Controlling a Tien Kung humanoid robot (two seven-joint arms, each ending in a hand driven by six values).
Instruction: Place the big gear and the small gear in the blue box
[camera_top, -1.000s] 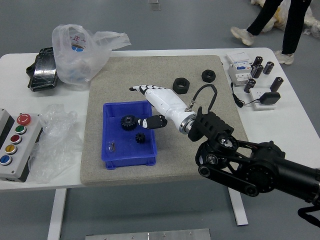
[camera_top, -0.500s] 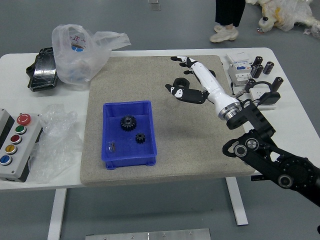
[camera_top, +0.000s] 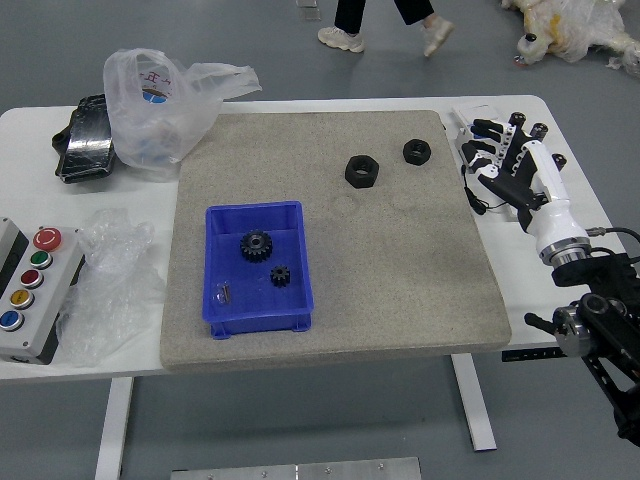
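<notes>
Blue walls enclosed both parts: the big gear (camera_top: 257, 245) lay flat on the floor of the box (camera_top: 261, 324), and the small gear (camera_top: 281, 275) sat apart from it, nearer the front and to the right. What had just changed was the right hand (camera_top: 518, 182). A second earlier it had hung over the box, partly across the big gear; then it had crossed the mat (camera_top: 400, 270) beside the nearer nut, and now it was over the right side of the tabletop (camera_top: 516, 285), beyond the mat's edge. It was released, fingers spread, grasping nothing. The gears had not shifted as it left, so the placing looked finished, and the next move probably called only for drawing the arm back. The main risk, I judged, was brushing the cable (camera_top: 478, 203) or the black cylinders (camera_top: 559, 162) near the fingers. Counted up, there were two gears, one box, one mat, two black nuts (camera_top: 362, 171) on the mat, and one small shiny piece (camera_top: 223, 293) in the box with the gears. To the left were one black packet (camera_top: 90, 140), two clear bags (camera_top: 155, 120) and five buttons (camera_top: 47, 239) on one panel. The hand partly hid the cylinders, so their number could not be told. Past the far edge, a person's two shoes (camera_top: 341, 39) showed.
</notes>
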